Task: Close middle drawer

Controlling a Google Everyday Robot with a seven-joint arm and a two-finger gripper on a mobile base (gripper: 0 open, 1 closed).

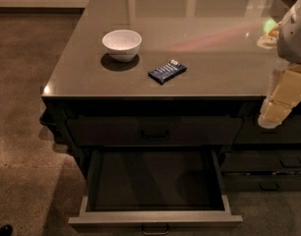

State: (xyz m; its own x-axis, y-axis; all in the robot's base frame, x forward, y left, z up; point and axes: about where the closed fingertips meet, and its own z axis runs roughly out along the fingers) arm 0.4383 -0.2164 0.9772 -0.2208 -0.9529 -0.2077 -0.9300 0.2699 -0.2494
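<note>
I have just one view. It sits high in front of the counter (214,58), tilted down and facing its drawer side. The open middle drawer (155,178) lies nearest, its front meeting the bottom edge, and the counter's far end reaches the top. The gripper (272,114) hangs close at the right edge.

pincer (272,116) cropped at right edge, middle drawer (116,220) clipped
</note>
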